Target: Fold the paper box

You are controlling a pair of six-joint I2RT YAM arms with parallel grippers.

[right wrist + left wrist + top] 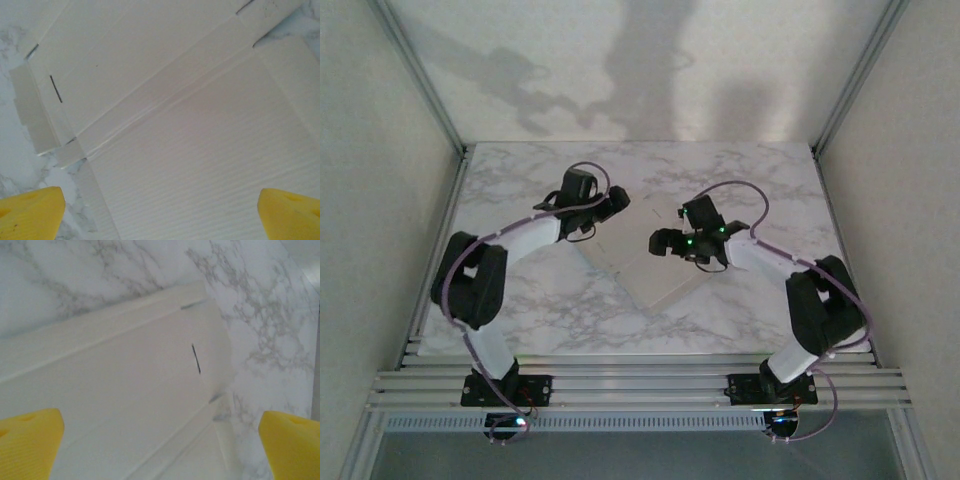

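The paper box (655, 278) lies flat on the marble table as an off-white creased blank, between the two arms. In the left wrist view the paper box (125, 385) shows a side flap and a short dark slit. My left gripper (160, 450) hangs open above it, yellow fingertips (27, 442) wide apart and holding nothing. In the right wrist view the paper box (200, 150) shows long creases and a slit at the left. My right gripper (160, 215) is open over its ribbed panel, empty. From above, the left gripper (615, 203) is over the blank's far left corner and the right gripper (663, 243) over its middle.
The marble table (520, 300) is fenced by pale side walls and a back wall. An aluminium rail (640, 385) carrying both arm bases runs along the near edge. Purple cables loop off each arm.
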